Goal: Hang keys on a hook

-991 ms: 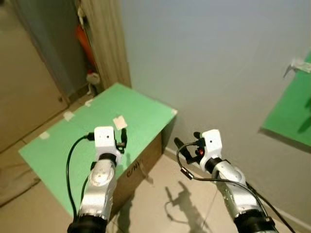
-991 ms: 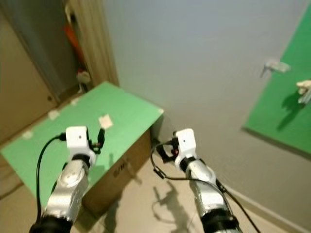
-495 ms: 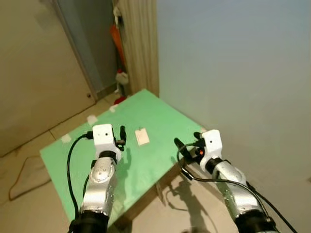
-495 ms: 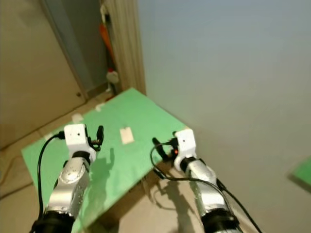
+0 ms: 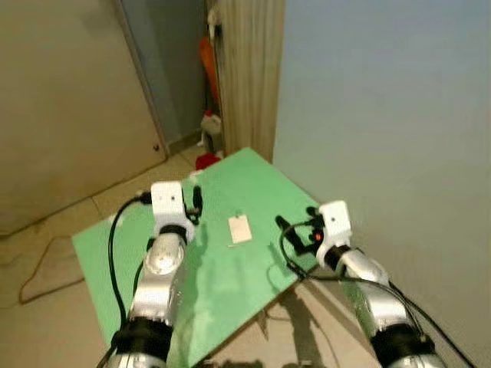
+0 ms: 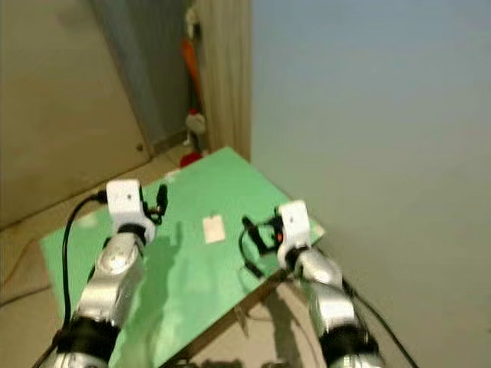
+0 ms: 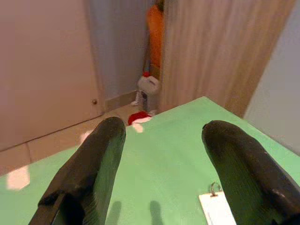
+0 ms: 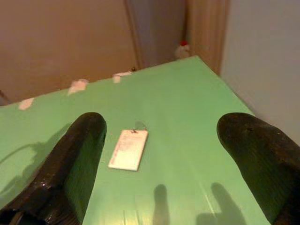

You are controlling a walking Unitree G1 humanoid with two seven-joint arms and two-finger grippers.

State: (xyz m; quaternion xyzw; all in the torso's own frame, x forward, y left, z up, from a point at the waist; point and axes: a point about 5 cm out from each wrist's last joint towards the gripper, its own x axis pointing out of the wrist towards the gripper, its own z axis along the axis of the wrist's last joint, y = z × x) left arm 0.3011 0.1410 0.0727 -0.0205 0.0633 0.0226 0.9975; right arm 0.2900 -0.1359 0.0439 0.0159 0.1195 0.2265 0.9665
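Lying flat on the green board (image 5: 222,284), a pale rectangular key tag (image 5: 240,228) with a small metal ring (image 7: 214,189) is seen; no writing can be read. It sits at twelve o'clock between the left gripper (image 5: 196,202) and right gripper (image 5: 295,225), both spread apart and holding nothing.

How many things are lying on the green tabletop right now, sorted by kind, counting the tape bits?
White key tag with metal ring: 1
White tape pieces near the edges of the green tabletop: 4 (one, another, a third, a fourth)
Total: 5
Both the left gripper and the right gripper hover open above it, holding nothing.
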